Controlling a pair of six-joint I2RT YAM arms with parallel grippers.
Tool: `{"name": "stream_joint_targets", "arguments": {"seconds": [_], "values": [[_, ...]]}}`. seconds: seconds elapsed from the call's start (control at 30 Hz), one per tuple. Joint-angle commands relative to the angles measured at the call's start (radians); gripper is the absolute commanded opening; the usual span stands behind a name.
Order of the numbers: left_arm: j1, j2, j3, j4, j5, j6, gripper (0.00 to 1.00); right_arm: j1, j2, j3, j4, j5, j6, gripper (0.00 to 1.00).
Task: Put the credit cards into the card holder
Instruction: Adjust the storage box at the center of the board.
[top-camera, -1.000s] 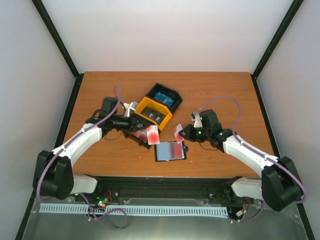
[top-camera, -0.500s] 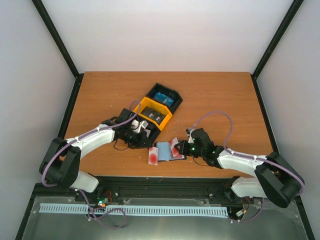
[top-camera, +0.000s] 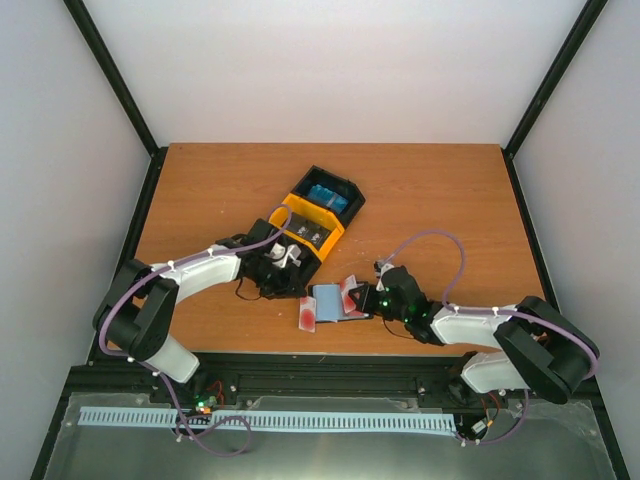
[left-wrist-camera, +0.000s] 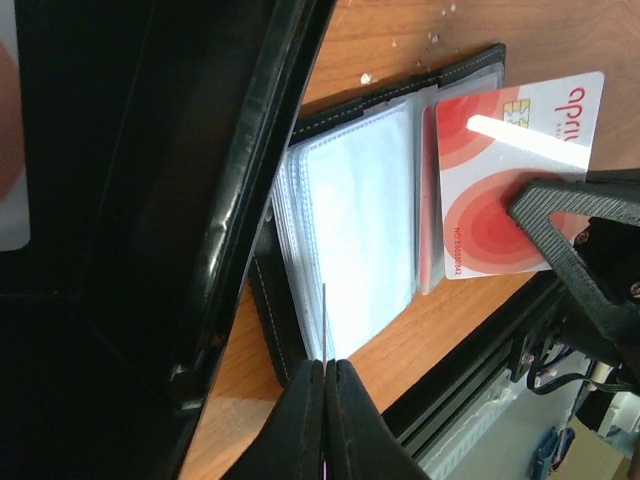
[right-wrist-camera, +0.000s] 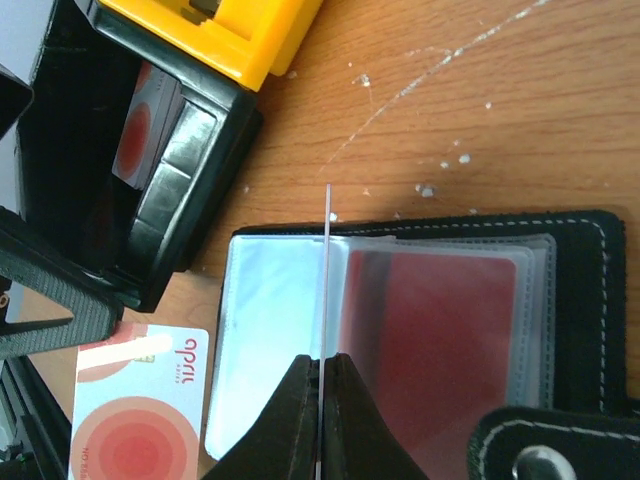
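The card holder lies open near the table's front edge, its pale pockets facing up and one red card inside a clear sleeve. My left gripper is shut on a red-and-white credit card, held just off the holder's left edge. That card shows flat in the right wrist view and edge-on in my own. My right gripper is shut on another red-and-white credit card. This one stands on edge over the holder's middle, its edge at a pocket.
The black-and-yellow tray stands just behind the holder, close to my left gripper, and holds blue cards in its far compartment. The black front rail runs right below the holder. White specks dot the wood.
Both arms came down and inward from a second ago, bringing their cards from above the table to the holder. Over the last half second they kept moving slowly.
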Motion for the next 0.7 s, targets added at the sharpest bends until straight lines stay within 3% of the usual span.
{"name": "stream_joint_targets", "arguments": {"seconds": [0.0,0.43,0.67], "values": [[-0.007,0.021,0.019,-0.012,-0.072,-0.015,0.01,0.013,0.017,-0.038,0.088,0.009,0.009,0.03],[-0.008,-0.012,0.124,-0.179,-0.43,-0.038,0.01,0.038,0.128,-0.035,0.19,-0.046,0.013,0.03],[-0.008,-0.059,0.082,-0.101,-0.176,-0.038,0.01,0.039,0.15,-0.042,0.206,-0.03,0.046,0.03]]}}
